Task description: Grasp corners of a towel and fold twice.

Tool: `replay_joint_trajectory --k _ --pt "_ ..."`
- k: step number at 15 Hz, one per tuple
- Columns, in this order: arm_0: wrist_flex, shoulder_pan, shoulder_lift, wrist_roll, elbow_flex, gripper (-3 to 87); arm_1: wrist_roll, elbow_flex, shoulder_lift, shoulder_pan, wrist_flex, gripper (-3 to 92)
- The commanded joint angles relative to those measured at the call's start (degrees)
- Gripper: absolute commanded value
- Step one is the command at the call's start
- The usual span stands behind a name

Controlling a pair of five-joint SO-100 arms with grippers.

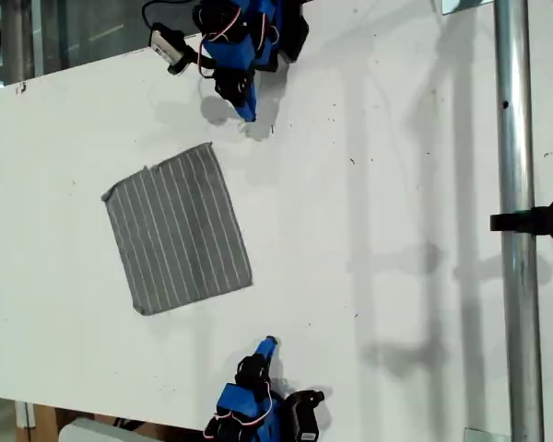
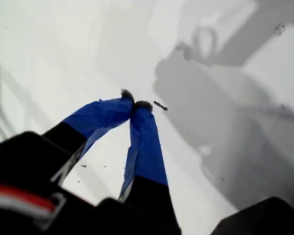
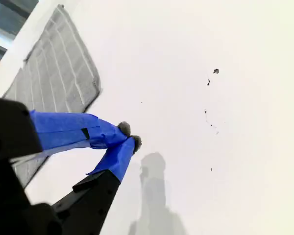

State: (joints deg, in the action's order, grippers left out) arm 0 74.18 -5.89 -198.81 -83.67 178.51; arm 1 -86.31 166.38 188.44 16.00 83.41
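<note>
- The towel (image 1: 178,230) lies flat and unfolded on the white surface (image 1: 396,230), toward the exterior view's left. It is turned a little, so its stripes run at a slant from the top of that view to the bottom.
- My first tool (image 1: 249,115) is at the top of the exterior view. Its jaws are closed with the blue tips together and nothing between them, and it is over bare surface beside a small dark mark (image 2: 160,105).
- The nearest corner to it is the upper corner (image 1: 210,145), which lies near it, down and toward the exterior view's left.
- My second tool (image 1: 269,343) is at the bottom of the exterior view, also closed and empty, with its tips meeting.
- The lower corner (image 1: 250,279) lies near it, a little up and toward the exterior view's left. In my judgement each arm should take the corner on its own side, and both tools must open first.
- The two far corners (image 1: 106,195) and (image 1: 146,311) are well apart from both tools.
- The first wrist view shows no cloth at all, only shadows. The second wrist view shows part of the towel, but its own arm hides the near edge.
</note>
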Motion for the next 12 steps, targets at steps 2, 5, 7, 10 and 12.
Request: replay_joint_trajectory --k 2,5,7,10,12 --pt "-0.18 0.00 -0.26 -0.35 0.26 -2.9 2.99 -2.90 0.00 -1.23 -0.79 -0.2" --pt "-0.18 0.00 -0.26 -0.35 0.26 -2.9 13.27 -16.26 -14.85 4.75 -5.89 0.8" --pt "-0.18 0.18 -0.26 -0.44 0.26 -2.9 25.75 -30.15 -33.05 11.60 -5.36 2.0" --pt "-0.18 0.26 -0.26 -0.53 0.26 -2.9 43.95 -48.52 -55.28 19.78 -3.96 6.0" --pt "-0.18 0.26 -0.26 -0.53 0.26 -2.9 52.47 -55.11 -61.96 22.59 -5.71 14.9"
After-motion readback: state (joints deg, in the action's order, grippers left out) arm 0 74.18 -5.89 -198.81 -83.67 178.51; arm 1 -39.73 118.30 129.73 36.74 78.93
